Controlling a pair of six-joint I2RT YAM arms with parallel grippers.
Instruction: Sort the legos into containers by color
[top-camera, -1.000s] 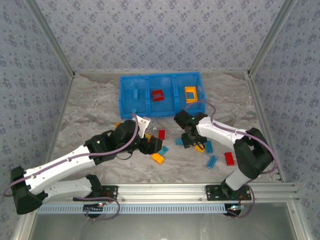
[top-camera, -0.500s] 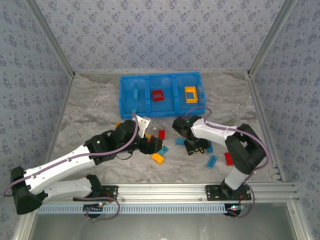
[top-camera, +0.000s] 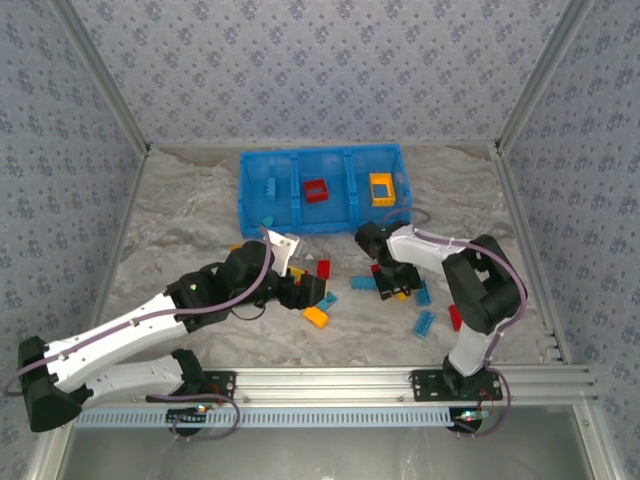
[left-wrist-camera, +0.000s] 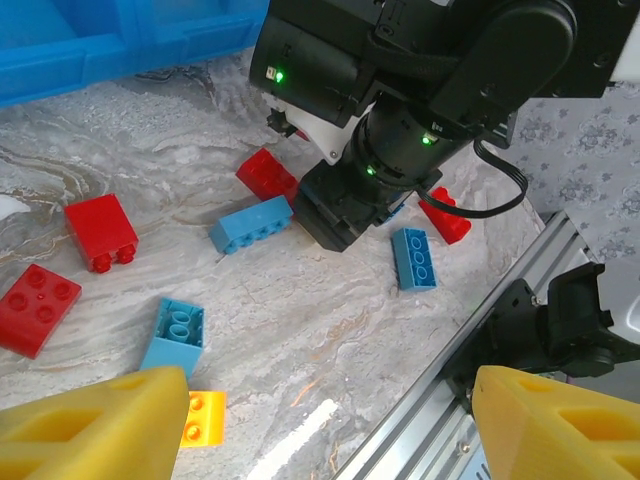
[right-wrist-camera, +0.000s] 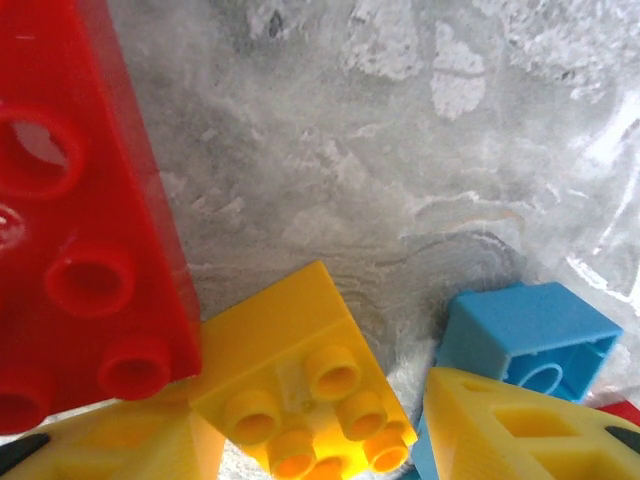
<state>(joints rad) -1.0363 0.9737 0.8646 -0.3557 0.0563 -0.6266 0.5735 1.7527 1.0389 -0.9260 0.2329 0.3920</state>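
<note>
Grey-veined marble-look tabletop (top-camera: 180, 220) lies between walls papered in a small blue-grey pattern. At its far side stands a bright blue rectangular plastic bin (top-camera: 244, 190) with three side-by-side compartments. The left compartment holds a small blue brick (top-camera: 270, 189), the middle one a red open square frame (top-camera: 316, 190), and the right one an orange open square frame (top-camera: 381, 188). The rest of the plastic bricks lie loose on the near side of the bin.

The left pincer (left-wrist-camera: 332, 380) hovers just nearer than the bin's middle compartment. Its two yellow fingers (left-wrist-camera: 90, 425) are spread wide and hold nothing. Below it a light-blue hollow brick (left-wrist-camera: 175, 335) lies on its side, touching a small orange studded brick (left-wrist-camera: 200, 418). A red four-stud brick (left-wrist-camera: 38, 308) and a red oblong brick (left-wrist-camera: 100, 230) lie nearer the bin's left end. A long blue brick (left-wrist-camera: 250, 222) rests just beside the black body of the right arm.

The right pincer (right-wrist-camera: 310, 395) is down at the tabletop on the near side of the bin's right compartment. It is partly spread around a yellow oblong brick (right-wrist-camera: 300, 390) that lies studs-outward between its yellow fingertips (right-wrist-camera: 500, 430). One finger meets the brick's edge and the other stands just beside its corner. A large red brick (right-wrist-camera: 80, 230) touches the yellow one. A sky-blue hollow brick (right-wrist-camera: 530, 335) lies close behind the other finger.
</note>
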